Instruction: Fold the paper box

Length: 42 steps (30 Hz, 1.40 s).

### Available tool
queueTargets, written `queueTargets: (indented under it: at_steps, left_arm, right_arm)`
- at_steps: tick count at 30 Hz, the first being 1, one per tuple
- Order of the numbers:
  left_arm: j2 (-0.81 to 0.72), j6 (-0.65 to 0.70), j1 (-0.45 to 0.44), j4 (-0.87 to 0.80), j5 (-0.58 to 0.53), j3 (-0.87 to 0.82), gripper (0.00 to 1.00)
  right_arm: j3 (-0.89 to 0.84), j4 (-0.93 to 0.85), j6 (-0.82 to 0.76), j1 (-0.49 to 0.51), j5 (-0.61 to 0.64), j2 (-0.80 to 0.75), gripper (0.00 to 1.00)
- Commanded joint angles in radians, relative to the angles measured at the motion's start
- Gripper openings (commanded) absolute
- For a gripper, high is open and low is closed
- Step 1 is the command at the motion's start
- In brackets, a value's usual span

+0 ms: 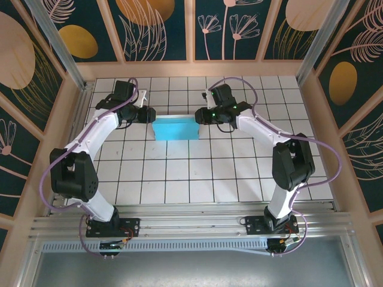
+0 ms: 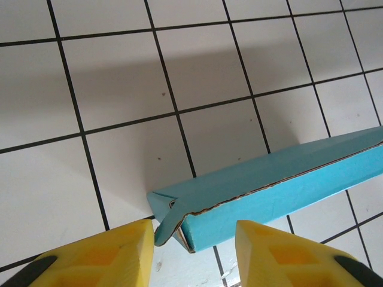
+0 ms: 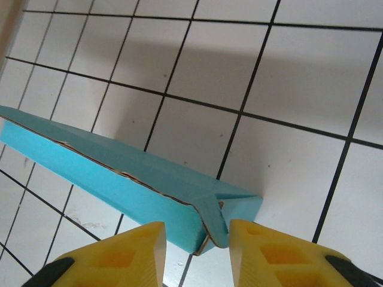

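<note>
Dark leaf-patterned panels [image 1: 155, 30] wall in the white tiled desk [image 1: 179, 179]. From my end, the box [image 1: 175, 128] sits toward the far middle of the desk, spanned between the two arms, blue side out.

It already reads as a shallow, closed shape with its long walls up, so I judge most of the folding is done. The left tool [image 1: 149, 115] is part open at the box's left end, and the right tool [image 1: 199, 116] is part open the same way at the right end. The wrist views show shadow under the box, so it looks to be held well off the tiles.

What I think is left is at the ends. On each one a corner flap [image 3: 210, 218] sits a little proud, and the long seam [image 2: 251, 194] shows a raw card edge, not quite tight.

I can read no brand, label or writing anywhere on the box.
</note>
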Motion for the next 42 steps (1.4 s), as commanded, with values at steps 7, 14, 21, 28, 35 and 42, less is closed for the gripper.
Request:
queueTargets:
  at_steps: [7,14,21,28,35,42]
  left_arm:
    - [0.034,0.023,-0.002,-0.005,-0.021,0.025,0.35]
    - [0.047,0.029,-0.002,0.000,-0.013,0.032,0.33]
    - [0.052,0.032,-0.002,0.005,-0.012,0.040,0.30]
    - [0.052,0.029,-0.003,0.007,-0.015,0.046,0.26]
    - [0.052,0.029,-0.003,0.008,-0.008,0.048,0.27]
    - [0.052,0.029,-0.002,0.007,-0.006,0.048,0.27]
  right_arm:
    - [0.031,-0.001,-0.031,-0.014,0.003,0.007,0.24]
    - [0.048,0.003,-0.037,-0.016,-0.005,0.017,0.23]
    - [0.071,-0.001,-0.040,-0.016,-0.022,0.036,0.21]
    - [0.071,0.002,-0.041,-0.015,-0.023,0.038,0.16]
    - [0.074,-0.003,-0.040,-0.016,-0.026,0.045,0.22]
    - [0.075,0.001,-0.038,-0.016,-0.025,0.042,0.16]
